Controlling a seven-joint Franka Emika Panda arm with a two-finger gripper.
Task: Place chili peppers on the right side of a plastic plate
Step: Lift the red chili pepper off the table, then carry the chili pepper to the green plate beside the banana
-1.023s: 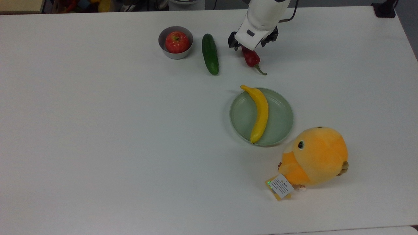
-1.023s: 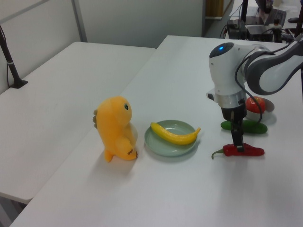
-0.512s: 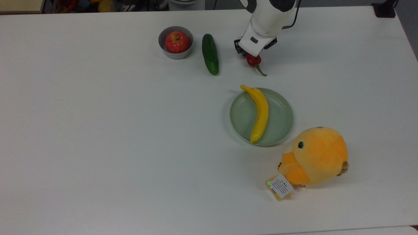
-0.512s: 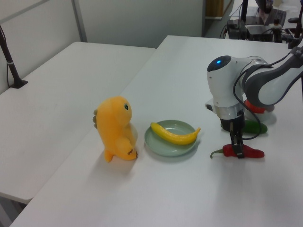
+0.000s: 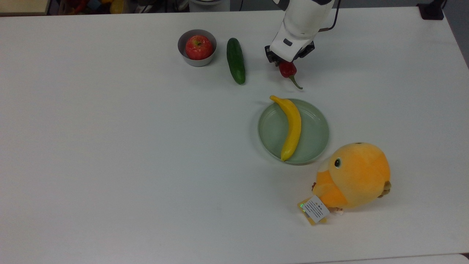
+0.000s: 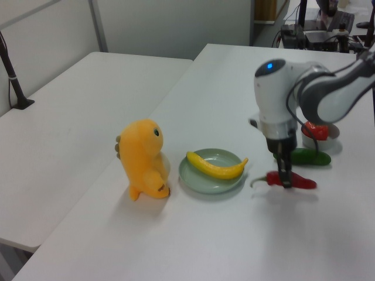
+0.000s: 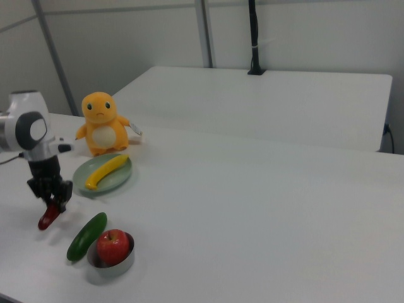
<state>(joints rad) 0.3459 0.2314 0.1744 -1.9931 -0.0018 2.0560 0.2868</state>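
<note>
Gripper [image 6: 286,179], clamped on chili [image 6: 293,180], now holds it lifted off the table [image 6: 205,234], shifted slightly toward the plate [image 6: 196,180].

Glossy dark-red chili [image 5: 287,69] with a thin green stem, held in a black gripper [image 5: 289,63] under a smooth, shiny white plastic arm [image 5: 300,22]. Beside the gripper, a smooth dark-green cucumber [image 5: 235,60]. Past that, a shiny red apple [image 5: 198,47] in a matt grey bowl [image 5: 186,59]. Near the gripper, a matt sage-green plastic plate [image 5: 313,135] carries a smooth yellow banana [image 5: 292,126]. Farther off, a fuzzy orange plush toy [image 5: 353,176] with a paper tag [image 5: 316,209]. Matt white table [image 5: 110,146].
</note>
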